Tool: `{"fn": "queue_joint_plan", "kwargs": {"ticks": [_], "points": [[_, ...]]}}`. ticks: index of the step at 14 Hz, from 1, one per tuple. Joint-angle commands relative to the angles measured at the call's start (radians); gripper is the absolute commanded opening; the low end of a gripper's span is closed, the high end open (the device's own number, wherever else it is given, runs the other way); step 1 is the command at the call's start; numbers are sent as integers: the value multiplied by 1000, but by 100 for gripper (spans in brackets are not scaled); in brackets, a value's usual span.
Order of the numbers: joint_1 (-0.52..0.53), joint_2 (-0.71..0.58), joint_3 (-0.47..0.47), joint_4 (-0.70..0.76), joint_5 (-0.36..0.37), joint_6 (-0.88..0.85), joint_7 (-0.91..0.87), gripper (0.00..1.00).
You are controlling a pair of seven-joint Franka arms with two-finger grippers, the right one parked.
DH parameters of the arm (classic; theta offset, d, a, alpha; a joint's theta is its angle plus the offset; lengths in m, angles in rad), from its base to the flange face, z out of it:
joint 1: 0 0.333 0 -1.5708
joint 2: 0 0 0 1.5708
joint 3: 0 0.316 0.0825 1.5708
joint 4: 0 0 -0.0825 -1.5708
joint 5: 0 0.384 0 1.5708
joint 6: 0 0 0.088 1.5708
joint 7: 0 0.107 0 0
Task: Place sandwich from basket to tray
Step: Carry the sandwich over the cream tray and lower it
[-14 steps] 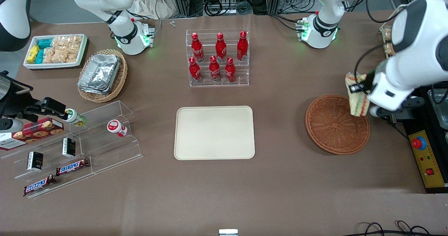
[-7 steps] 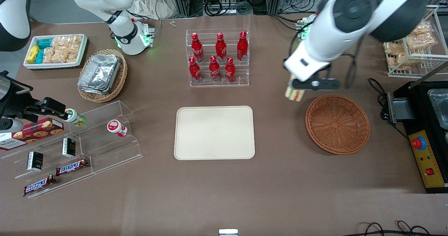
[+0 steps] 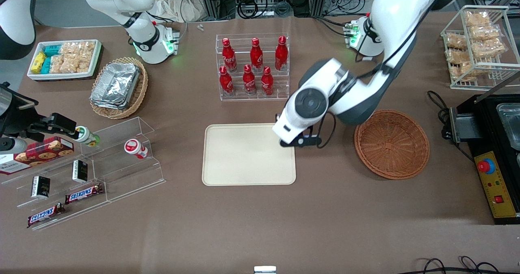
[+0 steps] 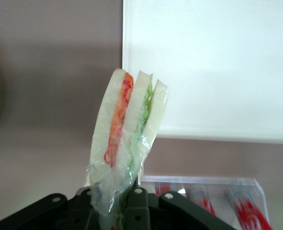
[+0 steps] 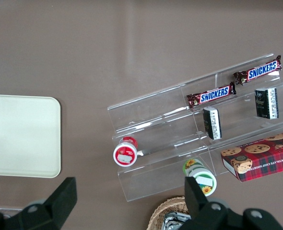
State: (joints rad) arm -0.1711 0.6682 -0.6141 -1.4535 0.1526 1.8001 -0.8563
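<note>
My gripper (image 4: 113, 203) pinches the sandwich (image 4: 127, 139) by its wrap, above the tray (image 3: 243, 160) edge nearest the basket (image 3: 392, 144)

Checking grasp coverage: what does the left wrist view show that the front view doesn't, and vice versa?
Only the left wrist view shows the sandwich, its wrap pinched in the end effector, hanging over the brown table at the tray's edge.

Only the front view shows the basket with no sandwich in it, toward the working arm's end of the table. There the arm hides the end effector and the sandwich.

Both show the tray, with nothing on it, and the red bottles.
</note>
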Motion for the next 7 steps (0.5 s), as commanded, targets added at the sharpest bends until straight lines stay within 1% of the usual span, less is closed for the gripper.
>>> {"fn": "queue_joint_plan", "kwargs": {"ticks": [1,2,4,5,7], "points": [[-41,123,-1,74,89,111,-110,0],[-41,132,-1,76,111,160,-137,0],[-47,169,14,88,117,237,-145,0],[-70,188,40,106,117,261,-144,0],[-146,183,127,110,130,258,-145,0]]}}
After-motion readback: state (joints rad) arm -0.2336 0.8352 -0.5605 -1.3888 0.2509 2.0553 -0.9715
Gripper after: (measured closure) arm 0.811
